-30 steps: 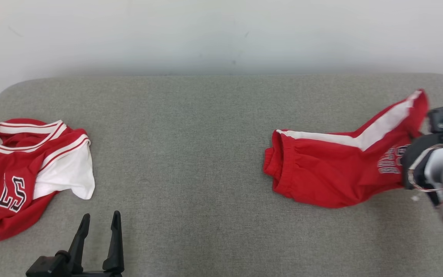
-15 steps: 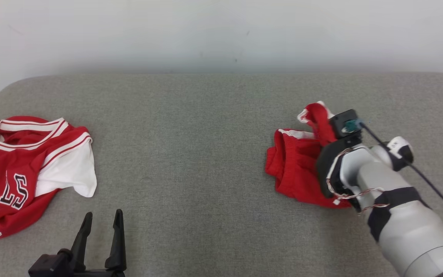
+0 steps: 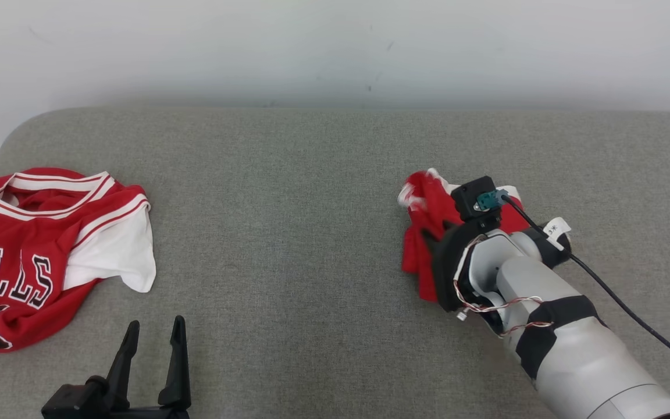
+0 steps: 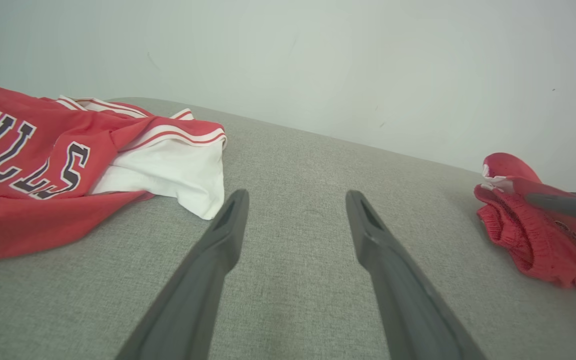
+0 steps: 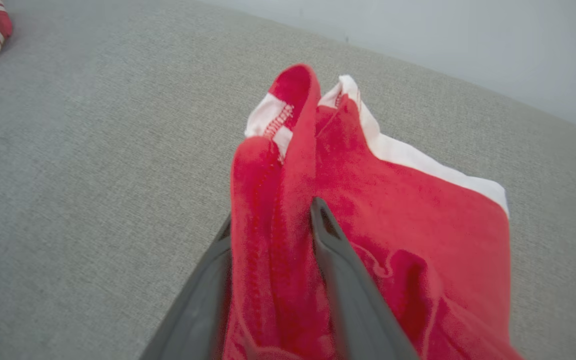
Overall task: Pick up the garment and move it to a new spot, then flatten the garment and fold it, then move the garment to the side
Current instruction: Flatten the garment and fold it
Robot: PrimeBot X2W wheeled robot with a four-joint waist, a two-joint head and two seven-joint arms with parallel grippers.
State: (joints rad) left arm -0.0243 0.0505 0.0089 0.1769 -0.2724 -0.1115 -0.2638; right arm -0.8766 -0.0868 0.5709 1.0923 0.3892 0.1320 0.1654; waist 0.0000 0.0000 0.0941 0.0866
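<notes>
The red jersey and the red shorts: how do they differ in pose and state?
The jersey lies spread at left, untouched; the shorts are partly folded over at right, a fold between the fingers of the right pincer. The jersey covers more area than the shorts. Both are red and white.

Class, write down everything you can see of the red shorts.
The shorts are red, soft knit-looking cloth with a white side stripe and a gathered elastic waistband. They lie on the right part of the grey cushion, partly folded over themselves. One hemmed fold stands up between the fingers of the right gripper. It is not clamped.
</notes>
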